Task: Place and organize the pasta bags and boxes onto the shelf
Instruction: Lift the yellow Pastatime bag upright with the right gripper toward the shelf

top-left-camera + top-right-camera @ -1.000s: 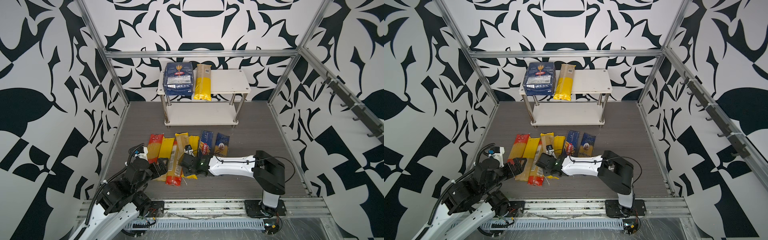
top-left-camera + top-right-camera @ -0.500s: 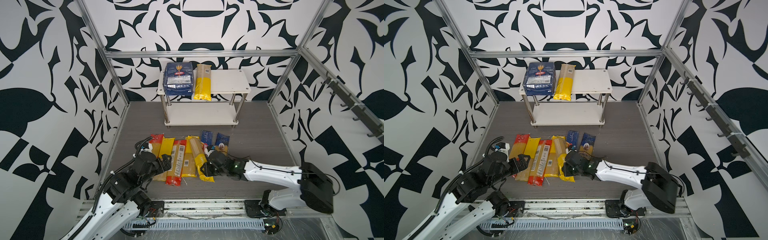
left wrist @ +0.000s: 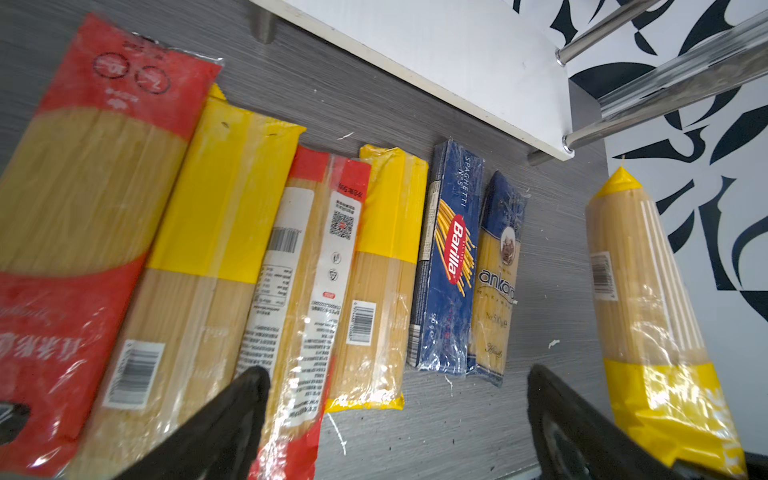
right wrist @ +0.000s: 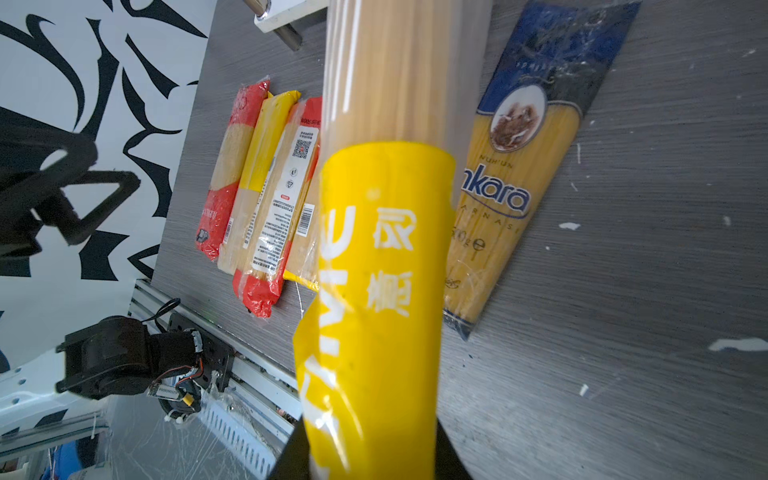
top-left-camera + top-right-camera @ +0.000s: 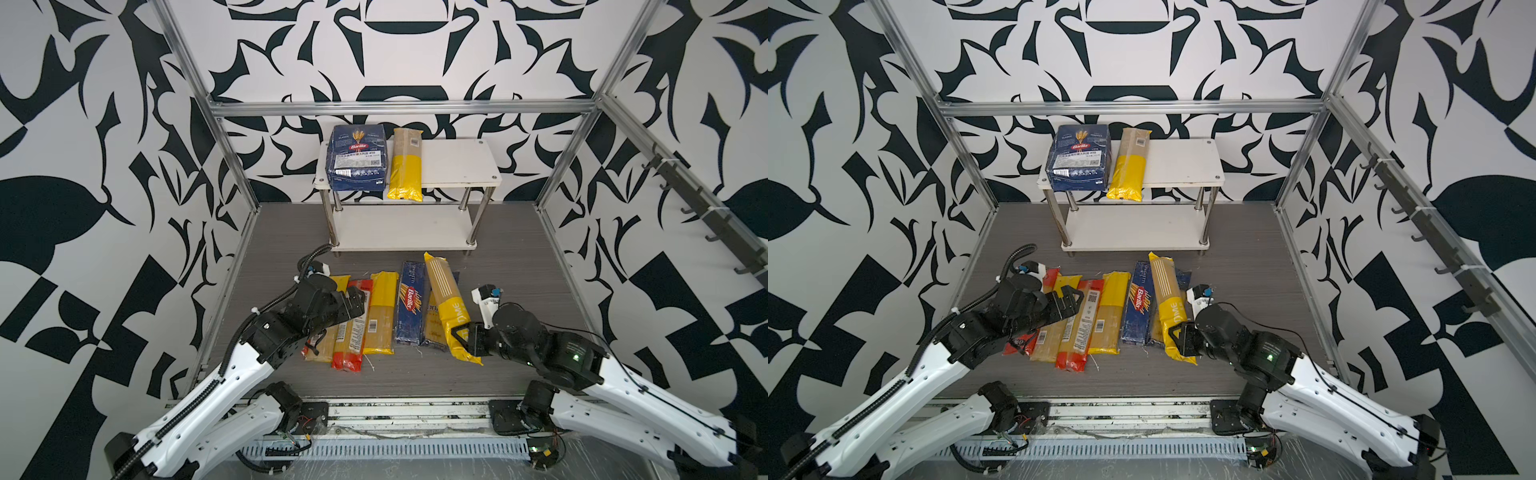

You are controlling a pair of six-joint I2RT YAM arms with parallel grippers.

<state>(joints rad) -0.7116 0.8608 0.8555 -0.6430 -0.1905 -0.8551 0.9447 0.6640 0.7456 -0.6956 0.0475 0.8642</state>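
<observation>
At the back, the shelf (image 5: pixel 457 162) carries the wide Barilla pack (image 5: pixel 357 164) and a yellow bag (image 5: pixel 406 166) on its top board. In front of it, a floor row (image 5: pixel 380 316) of packs lies flat. The right gripper (image 5: pixel 463 340) is clamped on the PASTATIME bag (image 5: pixel 442 286) (lifted, tilted), and the left gripper (image 3: pixel 395 376) hovers over the row with its fingers spread wide.

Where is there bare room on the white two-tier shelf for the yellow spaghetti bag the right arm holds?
Upper white board: bare from the yellow-and-clear spaghetti bag to its right end; its left end is crowded by that bag and the wide dark-blue Barilla pack. Lower white board: bare where visible. In front, a tight row of pasta packs crowds the floor.
</observation>
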